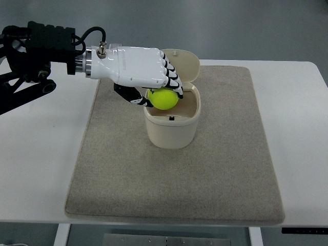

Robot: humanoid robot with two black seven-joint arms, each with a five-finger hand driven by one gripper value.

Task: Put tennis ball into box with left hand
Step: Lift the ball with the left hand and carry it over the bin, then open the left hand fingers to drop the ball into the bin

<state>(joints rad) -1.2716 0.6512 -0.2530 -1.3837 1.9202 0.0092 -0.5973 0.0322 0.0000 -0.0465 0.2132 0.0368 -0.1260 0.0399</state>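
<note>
My left hand reaches in from the left, white-shelled with black-and-white fingers curled around a yellow-green tennis ball. The ball hangs right over the open mouth of a cream box, at its back-left rim. The box's hinged lid stands open behind it, partly hidden by the hand. The thumb shows under the palm, left of the ball. No right hand shows in this view.
The box stands on a grey-beige mat covering the middle of a white table. The left arm's black forearm and cables cross the table's back-left corner. The table's front edge runs along the bottom.
</note>
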